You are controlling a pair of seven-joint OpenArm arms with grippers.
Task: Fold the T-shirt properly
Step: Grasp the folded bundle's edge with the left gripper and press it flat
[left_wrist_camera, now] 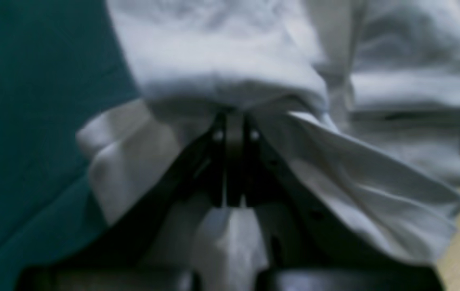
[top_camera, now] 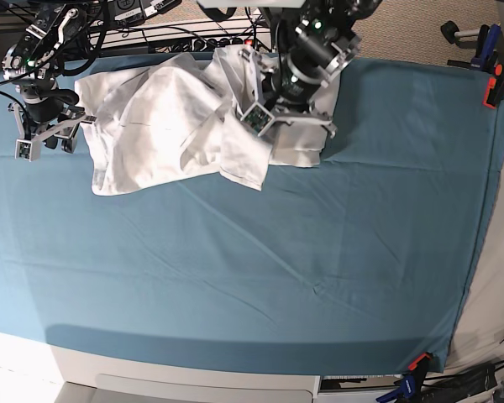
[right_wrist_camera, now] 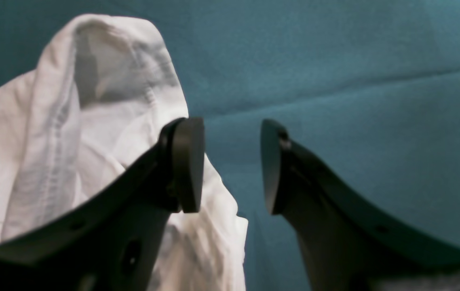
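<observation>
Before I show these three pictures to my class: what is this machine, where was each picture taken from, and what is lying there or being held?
It is a robot with two arms. One picture looks down from above; the other two come from cameras on the wrists. A white T-shirt lies crumpled on a teal cloth sheet. The left gripper is shut, pinching a bunch of the shirt. The right gripper stands open beside the shirt's edge, holding nothing.
</observation>
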